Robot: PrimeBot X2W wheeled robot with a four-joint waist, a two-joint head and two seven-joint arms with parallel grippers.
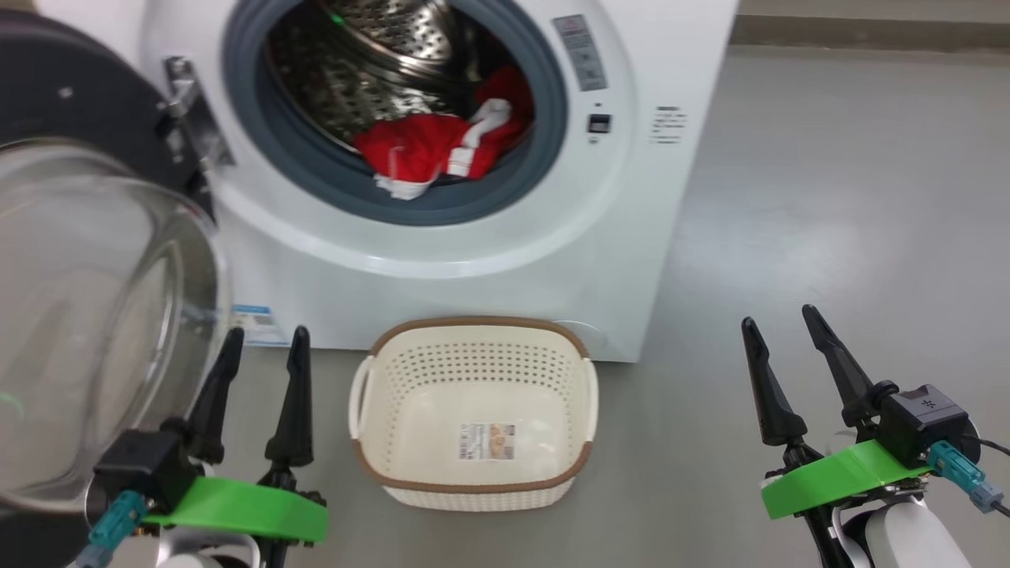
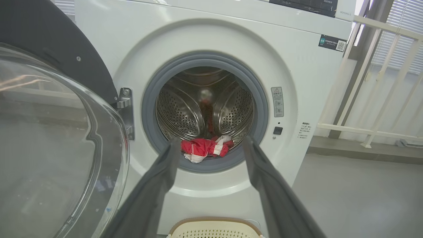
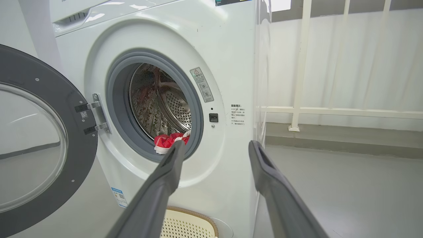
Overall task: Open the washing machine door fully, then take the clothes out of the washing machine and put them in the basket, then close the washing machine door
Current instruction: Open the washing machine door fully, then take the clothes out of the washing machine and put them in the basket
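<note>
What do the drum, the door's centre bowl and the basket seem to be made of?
Drum: looks like steel, shiny and perforated, with bright reflections.
Door's centre bowl: clear glass or clear plastic, I cannot tell which; glossy, and one sees through it.
Basket: apparently moulded plastic, matte cream, with rows of small holes. Its brown rim has a woven look, but it is probably plastic too.

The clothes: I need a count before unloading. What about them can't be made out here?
- Number of garments: the clothes lie bunched in one heap, head view.
- Heap's right part: behind a finger of the right pincer, right wrist view.
- Drum's back inside the washing machine: blurred, left wrist view.
</note>
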